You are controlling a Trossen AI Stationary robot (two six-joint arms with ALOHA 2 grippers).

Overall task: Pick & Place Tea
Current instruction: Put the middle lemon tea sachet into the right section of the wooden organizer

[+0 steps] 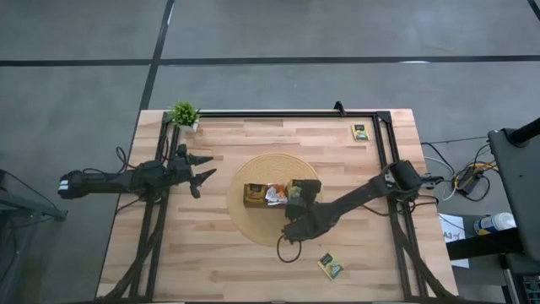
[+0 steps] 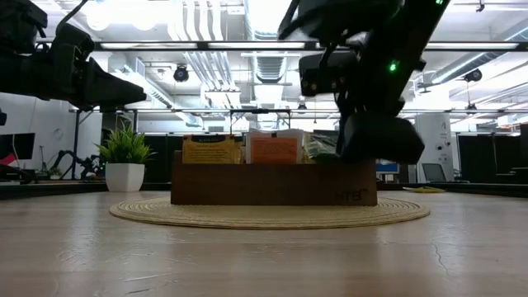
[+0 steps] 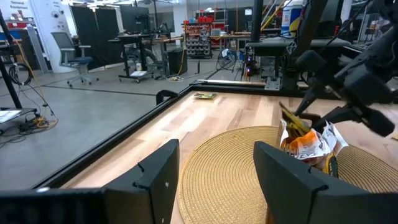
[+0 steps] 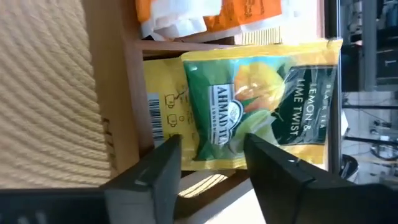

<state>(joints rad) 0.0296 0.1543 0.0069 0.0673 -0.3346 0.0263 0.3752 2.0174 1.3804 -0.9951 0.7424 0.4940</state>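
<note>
The right claw (image 1: pixel 297 196) hangs over the right end of the wooden tray (image 1: pixel 253 203), its two fingers (image 4: pixel 158 171) parted and holding nothing. Straight ahead of them in the wrist view a green-and-yellow tea sachet (image 4: pixel 258 109) stands in the tray's end slot, clear of both fingertips, with white-and-orange sachets (image 4: pixel 205 15) packed in the next slot. From table height the claw sits just above the tray's right rim, close to its wall.

The tray lies at the centre of a round woven mat (image 1: pixel 249 228). Taking the mat as a clock face in the overhead view, the right arm comes in from about four o'clock, so that side is crowded; the mat's rim from six round to nine is bare.

Two loose sachets lie out on the table (image 1: pixel 211 270): one (image 1: pixel 330 266) off the mat toward five o'clock, near the front edge, and one (image 1: pixel 360 132) toward one o'clock, close to the black frame rail in the far right corner.

The left claw (image 1: pixel 205 167) waits at about nine o'clock, well apart from the mat, fingers (image 3: pixel 158 180) spread wide and empty. A small potted plant (image 1: pixel 185 116) stands at eleven o'clock by the far left corner.
</note>
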